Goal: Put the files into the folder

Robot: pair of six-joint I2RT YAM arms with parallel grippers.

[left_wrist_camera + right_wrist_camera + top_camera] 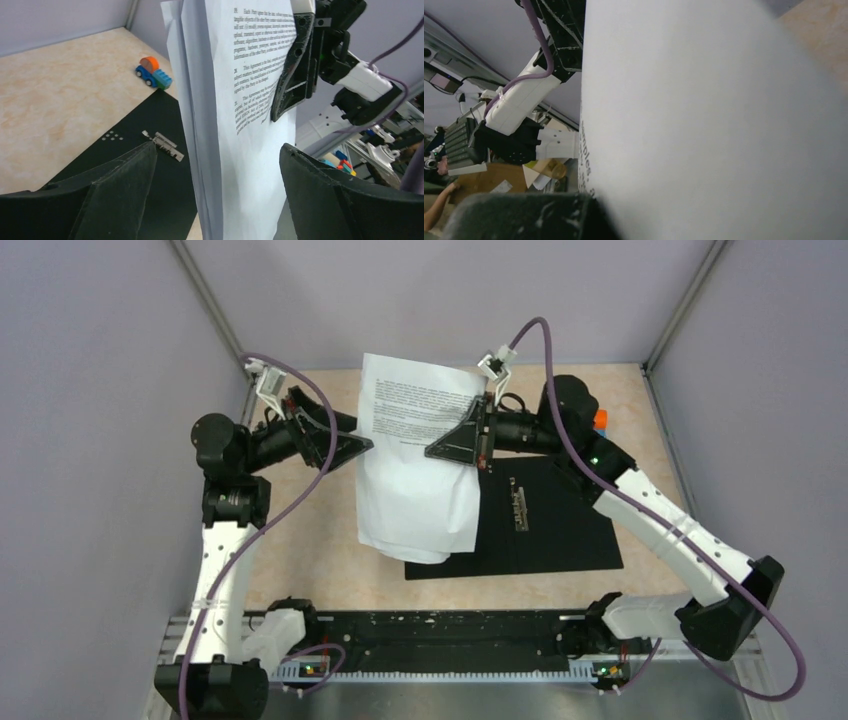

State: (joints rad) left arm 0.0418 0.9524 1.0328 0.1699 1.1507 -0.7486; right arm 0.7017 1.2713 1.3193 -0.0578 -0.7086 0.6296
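Files (415, 475) hang long-axis down, clamped at their right edge by the right tool (442, 447), above the left half of the folder (560, 525) spread on the counter (320, 530); left tool (350, 437), jaws wide and empty, sits just beside their left edge

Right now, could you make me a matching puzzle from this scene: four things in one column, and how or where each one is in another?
1. white printed paper sheets
2. flat black open folder with metal clip
3. left gripper
4. small orange-and-blue toy block

A. lying flat on the table
B. open, one finger either side of the sheets
C. hanging in the air, pinched by the right gripper
D. on the table, just off the folder's corner

Pairs: 1-C, 2-A, 3-B, 4-D
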